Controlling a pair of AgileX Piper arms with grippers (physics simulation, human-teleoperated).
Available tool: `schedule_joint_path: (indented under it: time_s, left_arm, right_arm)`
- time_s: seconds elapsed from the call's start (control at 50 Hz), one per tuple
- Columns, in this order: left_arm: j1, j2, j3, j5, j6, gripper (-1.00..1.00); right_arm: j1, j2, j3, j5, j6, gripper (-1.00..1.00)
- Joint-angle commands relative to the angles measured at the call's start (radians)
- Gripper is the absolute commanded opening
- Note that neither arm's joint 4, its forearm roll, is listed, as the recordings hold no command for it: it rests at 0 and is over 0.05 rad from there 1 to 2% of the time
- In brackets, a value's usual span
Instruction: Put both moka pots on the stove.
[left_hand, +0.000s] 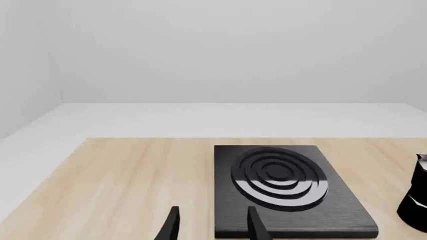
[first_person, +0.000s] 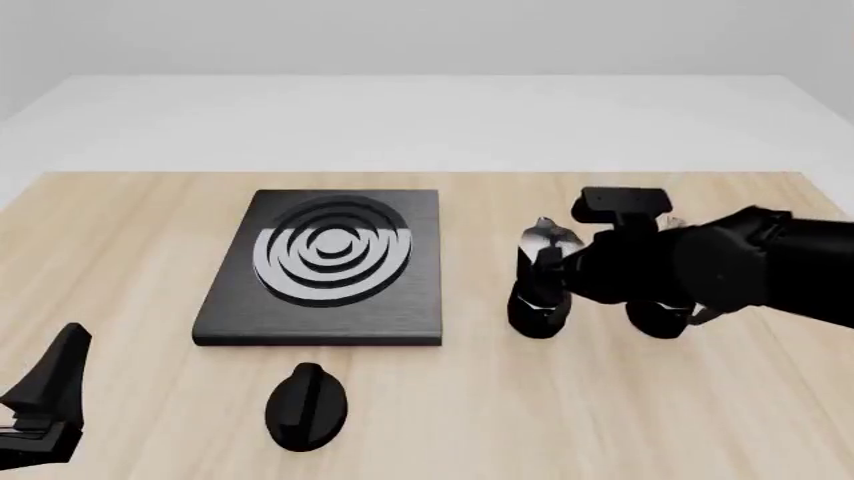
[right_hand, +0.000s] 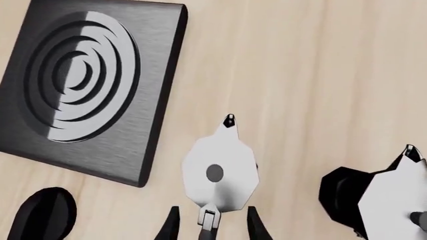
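Left wrist view: your left gripper (left_hand: 212, 225) shows two dark fingertips spread apart with wood and the stove's near left corner between them, holding nothing. The stove (left_hand: 290, 192) lies flat on the table (left_hand: 120, 185) just beyond those tips, burner rings bare. At the frame's edge you can see a sliver of one moka pot (left_hand: 417, 197), standing on the wood clear of the stove.

Front view: your left gripper (first_person: 47, 395) sits low at the near left corner, well apart from everything. The stove (first_person: 334, 265) is left of centre. A black oval knob (first_person: 307, 405) lies on the table just in front of it. Your right arm (first_person: 721, 265) reaches in from the right and covers much of both pots. The nearer-to-stove pot (first_person: 538, 285) stands upright on the wood beside the stove's right edge, not touching it; the second pot (first_person: 661, 318) is mostly hidden behind the arm.

Right wrist view: your right gripper (right_hand: 211, 225) is spread, one fingertip on either side of the first pot's handle (right_hand: 209, 219), not visibly touching it. That pot's lid (right_hand: 220, 172) faces the camera. The second pot (right_hand: 377, 200) stands beside it, apart.
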Motion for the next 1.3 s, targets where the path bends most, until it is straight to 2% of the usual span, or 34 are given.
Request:
schedule_joint_path:
  time_s: [0.02,0.22,0.28,0.32,0.34,0.36,0.38,0.44,0.46,0.5,0.54,0.7,0.74,0.76,0.88,0.92,0.96,1.1,1.3]
  left_arm:
    - [0.000,0.000,0.000,0.000,0.000,1.00]
    - [0.000,0.000,0.000,0.000,0.000,1.00]
    - [0.000,0.000,0.000,0.000,0.000,1.00]
    - [0.000,0.000,0.000,0.000,0.000,1.00]
    - [0.000,0.000,0.000,0.000,0.000,1.00]
    - [0.000,0.000,0.000,0.000,0.000,1.00]
    - [0.000,0.000,0.000,0.000,0.000,1.00]
    - [0.000,0.000,0.000,0.000,0.000,1.00]
    - [0.000,0.000,0.000,0.000,0.000,1.00]
    - [0.000,0.000,0.000,0.000,0.000,1.00]
    - [0.000,0.000,0.000,0.000,0.000,1.00]
    - [0.000,0.000,0.000,0.000,0.000,1.00]
    - [0.000,0.000,0.000,0.000,0.000,1.00]
    - [0.000,0.000,0.000,0.000,0.000,1.00]
    - [0.000,0.000,0.000,0.000,0.000,1.00]
    - [0.000,0.000,0.000,0.000,0.000,1.00]
    - [0.000,0.000,0.000,0.000,0.000,1.00]
    - [0.000,0.000,0.000,0.000,0.000,1.00]
    - [0.000,0.000,0.000,0.000,0.000,1.00]
  right_arm:
    - [0.006,0.011,0.017,-0.021,0.020,1.00]
    - [0.009,0.015,0.027,-0.032,0.029,1.00]
    - [-0.008,0.010,0.024,-0.035,0.004,1.00]
    - [-0.005,0.008,0.024,-0.035,0.006,1.00]
    - [-0.048,0.003,0.019,-0.035,-0.030,-1.00]
    - [-0.054,-0.004,0.016,-0.036,-0.051,-1.00]
    - [-0.026,-0.003,0.019,-0.032,-0.034,-1.00]
    - [-0.036,-0.016,0.018,-0.033,-0.066,-1.00]
    - [-0.029,-0.015,0.019,-0.032,-0.056,-1.00]
    - [-0.040,-0.019,0.016,-0.033,-0.085,-1.00]
    - [-0.036,-0.019,0.016,-0.033,-0.082,-1.00]
    - [-0.017,-0.073,0.028,-0.064,-0.171,-1.00]
    - [0.009,-0.084,0.028,-0.063,-0.163,-1.00]
    - [0.008,-0.097,0.028,-0.068,-0.185,-1.00]
    - [0.016,-0.108,0.025,-0.071,-0.191,-1.00]
    - [0.017,-0.120,0.024,-0.079,-0.218,-1.00]
    - [0.023,-0.115,0.012,-0.074,-0.205,-1.00]
    - [0.041,-0.116,-0.025,-0.070,-0.217,-1.00]
    - [0.050,-0.067,-0.142,-0.039,-0.239,-1.00]
